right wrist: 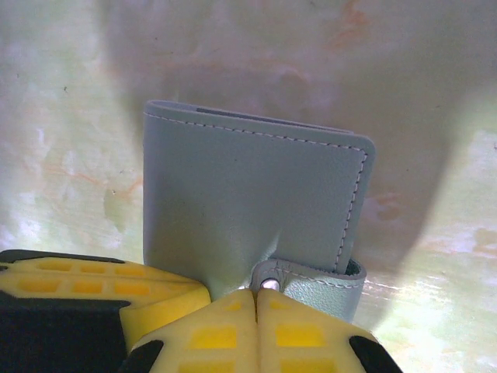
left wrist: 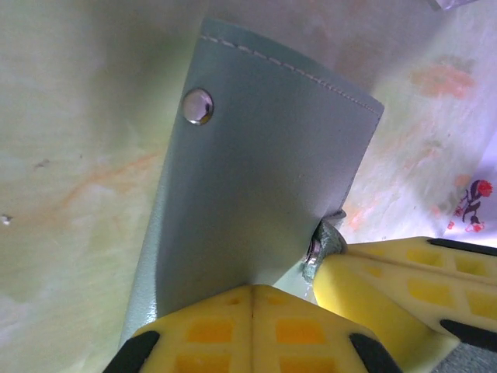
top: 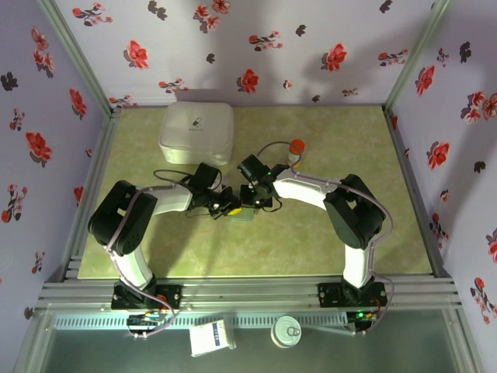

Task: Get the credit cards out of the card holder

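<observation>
The left hand (left wrist: 252, 322) is clenched on the near edge of the holder (left wrist: 256, 171). The cover runs away from it, with a snap (left wrist: 197, 106) toward the far left corner. The right hand (right wrist: 256, 322) is clenched on the holder's tab (right wrist: 311, 281), just beside the left hand. Both meet at the middle of the table (top: 299, 245); I cannot tell whether the holder is lifted or resting. It looks folded, the cards likely inside, so opening probably means drawing the hands apart, left and right.

The grey-teal card holder (right wrist: 248, 202), pale-stitched with a metal snap, is folded near the table's (top: 326, 233) middle.
</observation>
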Controlling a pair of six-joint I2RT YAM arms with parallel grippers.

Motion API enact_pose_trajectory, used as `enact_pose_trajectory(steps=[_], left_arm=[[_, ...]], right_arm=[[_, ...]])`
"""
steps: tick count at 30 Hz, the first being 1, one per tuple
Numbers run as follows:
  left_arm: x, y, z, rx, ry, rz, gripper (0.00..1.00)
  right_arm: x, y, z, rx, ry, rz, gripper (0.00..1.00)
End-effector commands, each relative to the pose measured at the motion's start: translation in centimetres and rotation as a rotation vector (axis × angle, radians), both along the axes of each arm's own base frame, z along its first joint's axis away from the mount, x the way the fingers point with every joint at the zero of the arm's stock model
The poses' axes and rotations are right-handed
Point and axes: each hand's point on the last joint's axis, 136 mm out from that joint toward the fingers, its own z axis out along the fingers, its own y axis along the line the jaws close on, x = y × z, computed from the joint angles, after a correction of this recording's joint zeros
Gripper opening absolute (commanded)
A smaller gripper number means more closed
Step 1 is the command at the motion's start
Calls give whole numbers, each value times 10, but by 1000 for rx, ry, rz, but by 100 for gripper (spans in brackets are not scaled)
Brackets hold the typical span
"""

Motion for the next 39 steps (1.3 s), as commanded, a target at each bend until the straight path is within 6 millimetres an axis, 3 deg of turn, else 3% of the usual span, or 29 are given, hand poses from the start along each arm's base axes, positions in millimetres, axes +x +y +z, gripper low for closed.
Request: enact_pose_trajectory(steps=[1,6,14,30,39], left_arm=[[-28,35,-54,144,148,35,0],[-35,62,-73,247,176,36,0],[-49,85,-98,364,219,3,0],[-62,101,-117,423,266,-16,0],[-59,97,-113,406,256,-13,0]], right_arm=[[-9,-16,-12,-97,37,-16,0],[-17,-45,-22,-308,65,3,0],[-18,-78,-29,-583,62,41,0],[-6,-88,-8,-814,-38,122,0],[-4,-83,1,-783,-79,115,0]])
